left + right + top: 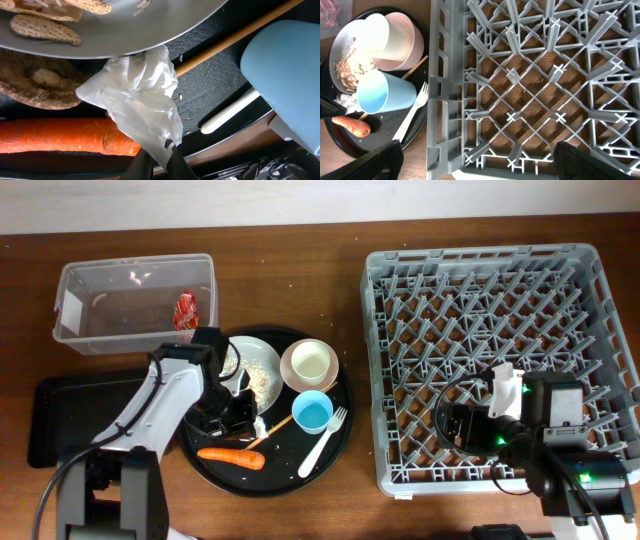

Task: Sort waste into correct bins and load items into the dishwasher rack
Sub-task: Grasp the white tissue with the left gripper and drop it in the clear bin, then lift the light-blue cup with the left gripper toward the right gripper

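My left pincer is clamped on the small crumpled white tissue, over the large round black tray, between the white round plate and the small orange carrot. My right pincer is wide apart above the large grey plastic pegged rack.

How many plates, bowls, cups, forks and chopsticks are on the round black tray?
plate: 1
bowl: 1
cups: 2, the blue cup and the white cup
fork: 1
chopstick: 1
Total: 6
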Robot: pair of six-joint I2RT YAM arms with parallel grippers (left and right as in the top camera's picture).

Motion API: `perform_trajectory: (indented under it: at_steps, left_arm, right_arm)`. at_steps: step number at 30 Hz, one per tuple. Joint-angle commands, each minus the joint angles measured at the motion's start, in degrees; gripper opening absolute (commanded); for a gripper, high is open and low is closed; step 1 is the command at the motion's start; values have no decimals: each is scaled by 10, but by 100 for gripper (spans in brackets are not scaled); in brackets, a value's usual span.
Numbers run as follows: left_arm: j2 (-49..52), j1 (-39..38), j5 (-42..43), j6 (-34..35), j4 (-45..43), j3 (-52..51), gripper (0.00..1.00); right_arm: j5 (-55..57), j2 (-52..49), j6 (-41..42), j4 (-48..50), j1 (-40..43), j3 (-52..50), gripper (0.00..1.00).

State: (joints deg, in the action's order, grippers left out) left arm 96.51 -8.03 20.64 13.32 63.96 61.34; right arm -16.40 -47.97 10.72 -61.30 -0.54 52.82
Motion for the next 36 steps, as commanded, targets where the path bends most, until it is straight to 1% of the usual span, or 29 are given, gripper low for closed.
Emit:
perform_trajectory:
  at_steps: [1, 3, 5, 8, 9, 10, 11, 12, 15, 18, 20, 21, 22, 24, 26, 28, 30, 33, 34, 35, 36]
  left_arm:
    - [-10, -1, 6, 2, -1, -4, 1]
    - [-10, -1, 6, 2, 7, 7, 1]
    - [-12, -1, 6, 1, 37, 50, 0]
    - [-18, 4, 0, -14, 81, 177, 1]
    - [-18, 14, -23, -14, 85, 231, 1]
    - [-18, 24, -44, -14, 85, 263, 1]
    - [-18, 44, -80, -14, 65, 310, 1]
    - [-18, 58, -108, -14, 40, 329, 1]
    - [-14, 92, -149, -14, -59, 334, 1]
    - [6, 106, -180, -14, -132, 334, 2]
    - [23, 106, -181, -14, -158, 334, 58]
    - [25, 106, -181, -14, -160, 334, 68]
    - [26, 106, -181, -14, -163, 334, 71]
    - [26, 106, -181, -14, -163, 334, 71]
    - [26, 105, -166, -14, -137, 334, 71]
    - [26, 100, -129, -14, -95, 334, 71]
    - [26, 86, -128, -14, -29, 334, 72]
    - [29, 80, -120, -13, 115, 331, 74]
    - [29, 76, -82, -14, 143, 323, 74]
    - [29, 68, -68, -23, 149, 321, 73]
    - [29, 41, -64, -27, 155, 315, 72]
  right_arm:
    - [5, 0, 3, 1, -3, 10, 98]
    - [5, 0, 3, 1, -3, 10, 98]
    - [5, 0, 3, 2, -3, 10, 98]
    - [5, 0, 3, 2, -3, 10, 98]
    - [6, 0, 3, 2, -3, 10, 98]
    - [5, 0, 3, 2, -3, 10, 98]
    - [6, 0, 3, 2, -3, 10, 98]
    - [6, 0, 3, 2, -3, 10, 98]
    - [6, 0, 3, 2, -3, 10, 98]
    - [5, 0, 3, 2, -3, 10, 98]
    - [5, 0, 3, 2, -3, 10, 98]
    - [5, 0, 3, 2, -3, 10, 98]
    - [6, 0, 3, 2, -3, 10, 98]
    - [5, 0, 3, 2, -3, 10, 98]
    - [6, 0, 3, 2, -3, 10, 99]
    - [6, -1, 3, 2, -3, 10, 98]
    - [5, -7, 3, 2, -3, 10, 99]
    - [5, -18, 3, -9, -3, 10, 98]
    - [5, -30, 3, -9, -3, 10, 98]
    - [5, -35, 3, -9, -3, 10, 98]
    - [5, -50, 3, -12, -3, 10, 98]
